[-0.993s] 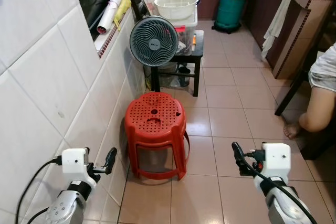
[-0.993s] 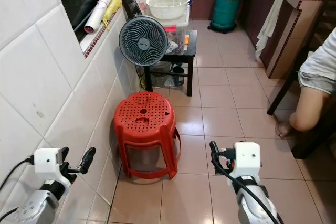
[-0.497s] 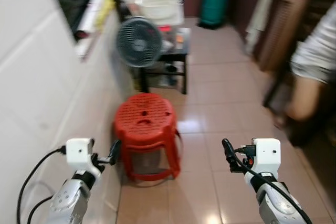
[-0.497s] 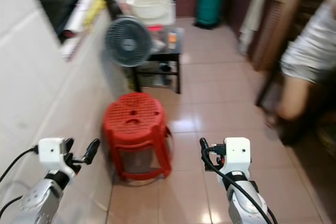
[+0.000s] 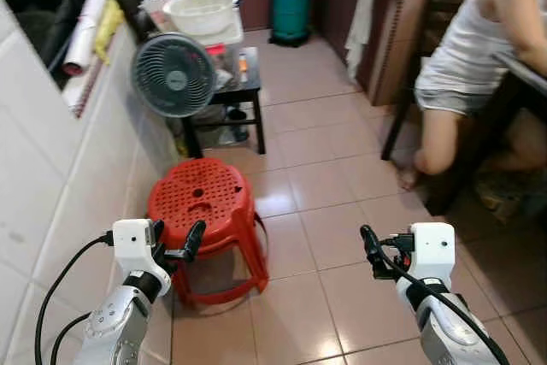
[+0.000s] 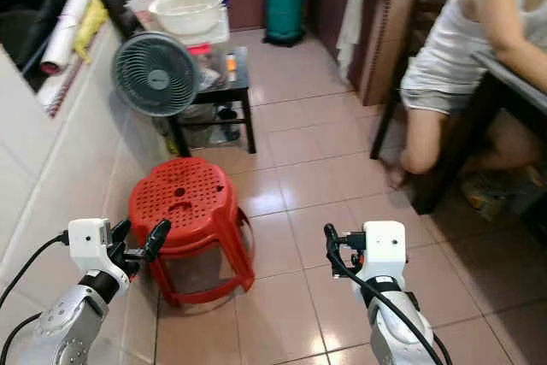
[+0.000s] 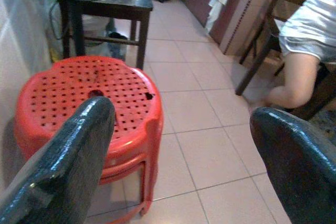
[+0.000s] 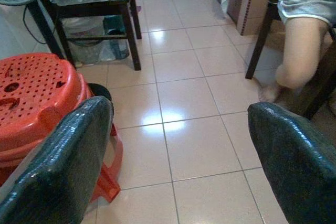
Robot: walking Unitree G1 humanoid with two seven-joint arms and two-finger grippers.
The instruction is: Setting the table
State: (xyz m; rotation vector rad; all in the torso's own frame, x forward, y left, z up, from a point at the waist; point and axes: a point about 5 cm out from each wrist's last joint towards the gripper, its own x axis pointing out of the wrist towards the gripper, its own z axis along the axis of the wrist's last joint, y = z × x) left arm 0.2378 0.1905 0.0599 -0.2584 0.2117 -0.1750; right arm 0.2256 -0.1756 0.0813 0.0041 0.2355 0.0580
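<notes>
Standing at lower left of the head views, a red stool (image 5: pixel 202 203) sits on the tiled floor (image 5: pixel 325 151) beside the white tiled wall (image 5: pixel 43 168). The left gripper (image 5: pixel 190 243) hovers in front of the stool's near edge, low in the frame, its two black fingers (image 7: pixel 68 156) spread wide with nothing between them; in its wrist view the perforated seat lies just past the fingertips. The right gripper (image 5: pixel 369 247) hangs at lower right over bare tiles, well apart from the stool, also spread wide and empty.

Behind the stool, toward upper left, a round grey fan (image 5: pixel 173 75) stands in front of a small black table (image 5: pixel 246 87), which carries a clear plastic box topped by a white basin (image 5: pixel 203 9). A green gas cylinder (image 5: pixel 291 2) stands at top centre against the far wall. At upper right a person (image 5: pixel 461 49) in a white top sits on a dark chair, one bare leg reaching the floor. No tableware can be made out near either gripper.
</notes>
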